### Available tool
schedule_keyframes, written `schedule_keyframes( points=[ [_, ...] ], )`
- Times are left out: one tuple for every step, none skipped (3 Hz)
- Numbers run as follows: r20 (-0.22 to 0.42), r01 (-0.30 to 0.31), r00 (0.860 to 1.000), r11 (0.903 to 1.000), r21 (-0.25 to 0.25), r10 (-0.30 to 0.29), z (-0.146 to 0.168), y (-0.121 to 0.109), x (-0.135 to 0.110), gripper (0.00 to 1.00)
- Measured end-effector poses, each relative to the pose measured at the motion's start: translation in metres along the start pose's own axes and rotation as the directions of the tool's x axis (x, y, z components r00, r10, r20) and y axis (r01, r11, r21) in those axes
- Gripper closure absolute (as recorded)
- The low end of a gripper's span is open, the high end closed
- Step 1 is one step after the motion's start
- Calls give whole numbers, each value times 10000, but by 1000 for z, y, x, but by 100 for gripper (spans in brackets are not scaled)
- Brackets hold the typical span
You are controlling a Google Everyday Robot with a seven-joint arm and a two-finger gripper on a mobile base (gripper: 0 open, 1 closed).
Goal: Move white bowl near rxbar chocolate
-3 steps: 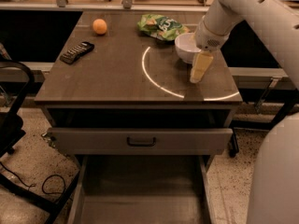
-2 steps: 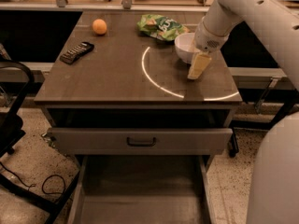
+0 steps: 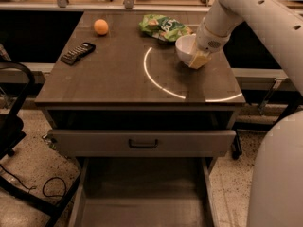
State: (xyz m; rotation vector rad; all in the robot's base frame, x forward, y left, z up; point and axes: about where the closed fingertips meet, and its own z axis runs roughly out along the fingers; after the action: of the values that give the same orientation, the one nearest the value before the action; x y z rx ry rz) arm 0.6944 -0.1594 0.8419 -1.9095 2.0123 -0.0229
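The white bowl [image 3: 185,49] is on the right part of the brown table [image 3: 113,79], just in front of the green snack bag. It looks tipped, with its opening turned up and to the left. My gripper [image 3: 199,60] is at the bowl's right rim, with a yellowish finger [image 3: 200,60] over the rim, and it appears shut on the bowl. The rxbar chocolate [image 3: 78,52], a small dark flat wrapper, lies near the table's left edge, far from the bowl.
A round orange fruit [image 3: 100,26] sits at the back left. A green snack bag [image 3: 163,27] lies at the back, touching or nearly touching the bowl. A bright arc of light [image 3: 156,82] crosses the tabletop. A drawer [image 3: 142,143] is below the table.
My gripper has moved a little up and to the left along the bowl's right side, and the bowl has shifted slightly with it. Nothing else moved.
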Motion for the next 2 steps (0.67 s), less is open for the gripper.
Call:
schedule_keyframes(
  points=[
    [-1, 1, 10000, 10000, 1, -1, 0, 0, 0, 100],
    [-207, 545, 9984, 9969, 562, -534, -34, -1, -11, 100]
  ],
)
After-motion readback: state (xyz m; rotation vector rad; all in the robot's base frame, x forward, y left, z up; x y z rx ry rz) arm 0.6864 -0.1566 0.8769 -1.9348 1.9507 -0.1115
